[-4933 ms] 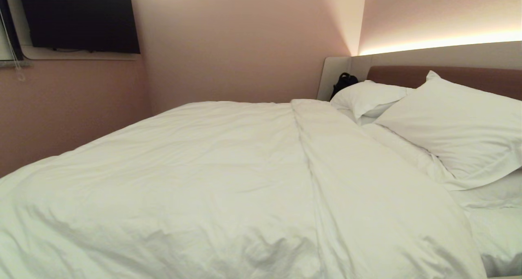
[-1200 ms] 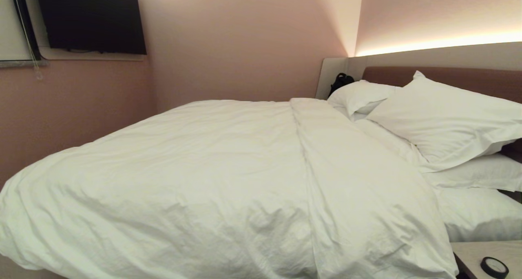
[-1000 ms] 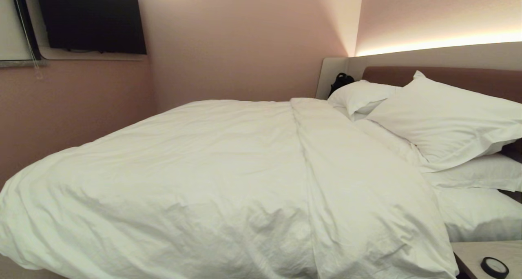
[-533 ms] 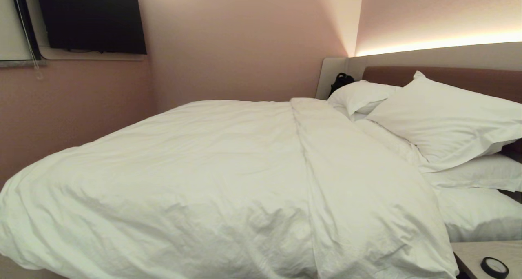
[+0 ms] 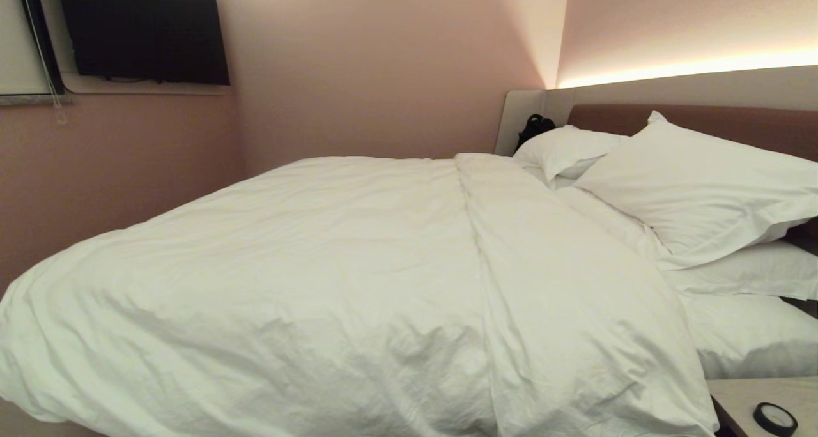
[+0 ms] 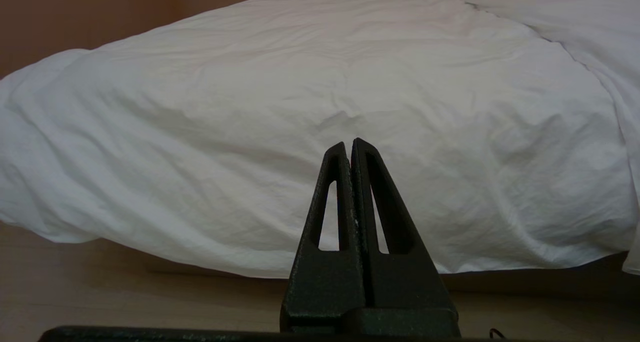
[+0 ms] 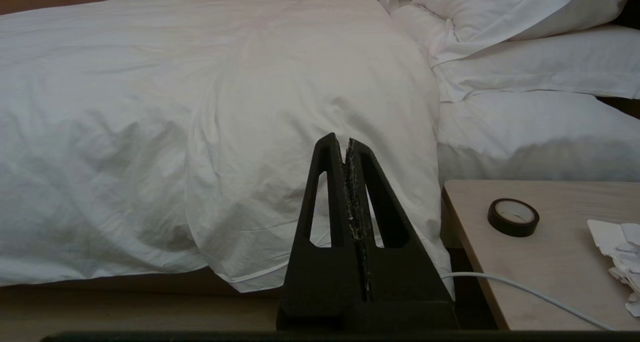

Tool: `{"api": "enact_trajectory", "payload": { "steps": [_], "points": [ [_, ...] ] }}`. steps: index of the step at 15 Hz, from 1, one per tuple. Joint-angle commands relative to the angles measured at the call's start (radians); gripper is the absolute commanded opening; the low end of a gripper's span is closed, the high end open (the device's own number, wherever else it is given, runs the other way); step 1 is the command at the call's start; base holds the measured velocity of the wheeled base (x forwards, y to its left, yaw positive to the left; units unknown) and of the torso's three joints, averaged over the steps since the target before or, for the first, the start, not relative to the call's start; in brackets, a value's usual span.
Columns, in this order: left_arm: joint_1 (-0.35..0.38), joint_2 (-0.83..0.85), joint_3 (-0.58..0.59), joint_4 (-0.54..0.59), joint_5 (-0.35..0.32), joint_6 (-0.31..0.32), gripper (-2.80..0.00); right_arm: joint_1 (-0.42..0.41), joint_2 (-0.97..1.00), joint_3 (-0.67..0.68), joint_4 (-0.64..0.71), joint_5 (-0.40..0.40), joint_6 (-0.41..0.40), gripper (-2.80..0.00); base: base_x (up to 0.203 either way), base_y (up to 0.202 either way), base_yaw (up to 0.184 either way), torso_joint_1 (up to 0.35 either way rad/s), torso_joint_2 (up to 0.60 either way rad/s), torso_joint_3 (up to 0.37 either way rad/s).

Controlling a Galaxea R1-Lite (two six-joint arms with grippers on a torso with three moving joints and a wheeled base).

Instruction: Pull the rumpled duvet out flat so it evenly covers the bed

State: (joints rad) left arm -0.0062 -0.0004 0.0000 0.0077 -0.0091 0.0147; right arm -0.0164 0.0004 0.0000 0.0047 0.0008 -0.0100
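Observation:
The white duvet (image 5: 332,283) lies spread over the bed, wrinkled, with a long fold line running from the near edge to the far edge. Its near side hangs over the bed's edge in both wrist views (image 6: 250,107) (image 7: 150,112). The bed's mauve headboard (image 5: 735,121) shows at the right behind the pillows. My left gripper (image 6: 349,144) is shut and empty, held short of the hanging duvet. My right gripper (image 7: 340,141) is also shut and empty, in front of the duvet's corner near the nightstand. Neither arm shows in the head view.
White pillows (image 5: 696,188) are stacked at the head of the bed. A pale nightstand (image 7: 540,252) stands by the bed's near corner with a black tape roll (image 7: 513,217), a white cable (image 7: 525,289) and crumpled paper (image 7: 617,247). A dark television (image 5: 140,31) hangs on the left wall.
The whole head view shifted and drew back between the oldest frame and a second ago, bringing the nightstand into sight. Over the last second nothing has moved.

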Motion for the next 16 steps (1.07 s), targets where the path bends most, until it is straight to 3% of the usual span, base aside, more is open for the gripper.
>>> {"api": "enact_trajectory", "payload": {
  "steps": [1,7,16],
  "points": [
    [0.0,0.0,0.0,0.0,-0.002,0.002,-2.8,0.0,0.0,0.0,0.0,0.001,-0.001,-2.8,0.0,0.0,0.0,0.0,0.0,0.0],
    [0.0,0.0,0.0,0.0,-0.002,0.004,-2.8,0.0,0.0,0.0,0.0,-0.001,-0.001,-2.8,0.0,0.0,0.0,0.0,0.0,0.0],
    [0.0,0.0,0.0,0.0,0.0,0.004,-2.8,0.0,0.0,0.0,0.0,0.001,-0.001,-2.8,0.0,0.188,-0.001,0.005,0.0,0.002]
  ]
}}
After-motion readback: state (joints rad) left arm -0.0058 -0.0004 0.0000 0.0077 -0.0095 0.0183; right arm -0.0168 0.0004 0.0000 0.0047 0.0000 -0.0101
